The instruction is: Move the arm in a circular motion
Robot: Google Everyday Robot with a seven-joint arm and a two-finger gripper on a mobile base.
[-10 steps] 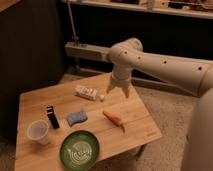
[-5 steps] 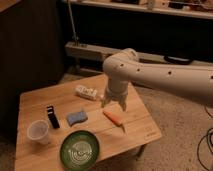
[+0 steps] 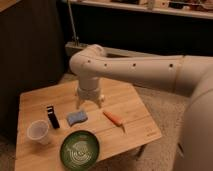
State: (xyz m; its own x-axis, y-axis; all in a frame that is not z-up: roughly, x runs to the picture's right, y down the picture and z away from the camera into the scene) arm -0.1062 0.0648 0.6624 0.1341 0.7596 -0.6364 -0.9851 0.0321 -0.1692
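Note:
The cream-white arm [image 3: 145, 70] reaches in from the right, its thick segments dotted with small dark holes. It bends at a rounded joint [image 3: 87, 60] and points down over the wooden table [image 3: 135, 107]. The gripper [image 3: 90, 103] hangs well above the table's middle, behind the blue sponge [image 3: 76, 117] and left of the carrot [image 3: 114, 119]. Its pointed fingers are spread apart and hold nothing.
On the table stand a black upright object [image 3: 52, 116], a clear plastic cup [image 3: 39, 132] at the front left and a green plate [image 3: 79, 149] at the front. A dark cabinet [image 3: 30, 45] stands behind on the left, with shelving [image 3: 150, 30] across the back.
The arm has swung left and nearer the camera. The gripper moved from the table's back right to its middle. It now hides the white object seen at the back earlier.

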